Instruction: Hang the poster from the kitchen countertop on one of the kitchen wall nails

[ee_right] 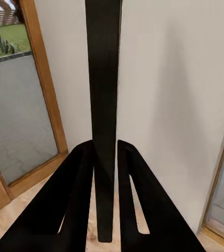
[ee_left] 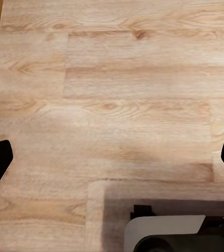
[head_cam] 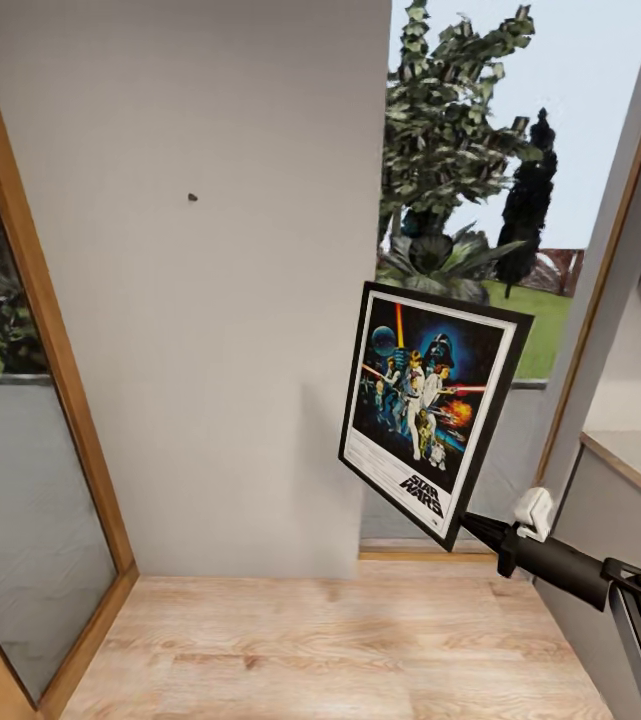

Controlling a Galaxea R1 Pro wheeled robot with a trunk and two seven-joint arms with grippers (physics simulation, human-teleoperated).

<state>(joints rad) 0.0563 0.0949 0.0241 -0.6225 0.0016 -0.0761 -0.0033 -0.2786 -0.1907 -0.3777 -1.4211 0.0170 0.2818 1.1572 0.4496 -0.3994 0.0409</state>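
Black-framed poster (head_cam: pixel 430 410), dark blue art; seemingly dark nail (head_cam: pixel 192 197).

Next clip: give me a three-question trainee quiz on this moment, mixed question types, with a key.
1. True or false: the right gripper is clamped on the edge of the black-framed Star Wars poster.
2. Multiple choice: the small dark wall nail sits where, relative to the poster, in the head view?
A. Directly behind it
B. Up and to the left of it
C. Below it, near the floor
3. Fill in: the left gripper hangs open over the light ______ plank floor.

Key
1. True; the framed poster is held tilted, off the pale grey wall.
2. B
3. wooden
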